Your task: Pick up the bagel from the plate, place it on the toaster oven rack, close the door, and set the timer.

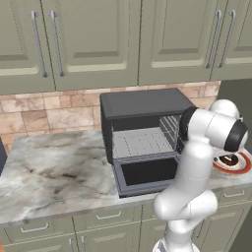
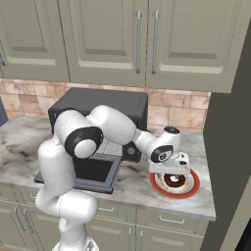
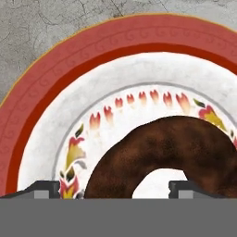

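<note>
Left base view: toaster oven [image 1: 142, 115] sitting on the marble surface [image 1: 54, 170], the door [image 1: 147, 175] dropped flat out front, the toaster oven rack [image 1: 140, 142] showing inside the pale cavity. White arm [image 1: 192, 172] in the foreground covering the right side of the oven. Just past the elbow, a slice of the plate [image 1: 241, 165] with its red rim, and the bagel [image 1: 228, 159] dark on top of it. Green cabinets [image 1: 93, 39] above, tan tile backsplash [image 1: 49, 113] behind.

Right base view: arm reaching across to the right, pincer [image 2: 171, 172] pointed straight down and hanging right over the plate [image 2: 188, 190], which sits on the surface just right of the open door [image 2: 95, 176]. Bagel [image 2: 175, 181] resting in the middle of the plate, directly under the hand. Fingers too small here to read.

Hand view: looking nearly straight down, very close. Plate [image 3: 55, 115] with a wide red band and a little ring of flower pattern inside. Bagel [image 3: 152, 143] lying on the white centre, hole under the right fingertip. Tips spread wide, the left one outside the ring, the right one over its hole, so pincer [image 3: 111, 190] released and gripping nothing. Can't tell whether the tips touch the bagel.
</note>
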### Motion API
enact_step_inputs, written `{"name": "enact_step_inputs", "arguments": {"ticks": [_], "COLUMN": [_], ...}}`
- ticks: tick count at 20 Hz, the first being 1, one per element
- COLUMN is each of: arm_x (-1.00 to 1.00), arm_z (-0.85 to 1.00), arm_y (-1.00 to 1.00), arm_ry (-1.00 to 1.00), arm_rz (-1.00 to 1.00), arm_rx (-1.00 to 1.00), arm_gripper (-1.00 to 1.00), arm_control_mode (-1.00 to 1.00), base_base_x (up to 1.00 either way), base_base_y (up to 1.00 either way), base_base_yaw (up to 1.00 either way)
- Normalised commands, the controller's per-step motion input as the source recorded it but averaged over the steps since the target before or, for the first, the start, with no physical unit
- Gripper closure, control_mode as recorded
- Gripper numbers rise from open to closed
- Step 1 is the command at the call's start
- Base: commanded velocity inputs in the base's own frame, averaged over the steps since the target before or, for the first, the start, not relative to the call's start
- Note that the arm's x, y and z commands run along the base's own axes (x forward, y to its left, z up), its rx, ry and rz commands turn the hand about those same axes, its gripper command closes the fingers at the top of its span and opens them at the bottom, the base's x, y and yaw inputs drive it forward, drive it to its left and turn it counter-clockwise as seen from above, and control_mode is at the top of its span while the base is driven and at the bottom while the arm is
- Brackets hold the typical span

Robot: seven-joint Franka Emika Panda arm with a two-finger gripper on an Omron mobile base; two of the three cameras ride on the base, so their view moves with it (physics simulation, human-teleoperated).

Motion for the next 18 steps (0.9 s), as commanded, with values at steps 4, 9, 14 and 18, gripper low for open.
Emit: {"name": "enact_step_inputs", "arguments": {"ticks": [4,9,14,18], "arm_x": [0.0,-0.02,-0.3,-0.69], "arm_z": [-0.25,-0.04,0.44,0.98], "arm_y": [0.04,0.09,0.25,0.38], "arm_ry": [0.0,0.0,-0.11,-0.23], "arm_rz": [-0.02,-0.05,-0.07,-0.03], "arm_rx": [0.0,0.0,0.0,0.0], "arm_gripper": [1.0,1.0,1.0,1.0], "arm_control_mode": [-1.0,-1.0,-1.0,-1.0], "base_base_x": [0.0,0.0,0.0,0.0], "base_base_y": [0.0,0.0,0.0,0.0], "base_base_yaw": [0.0,0.0,0.0,0.0]}}
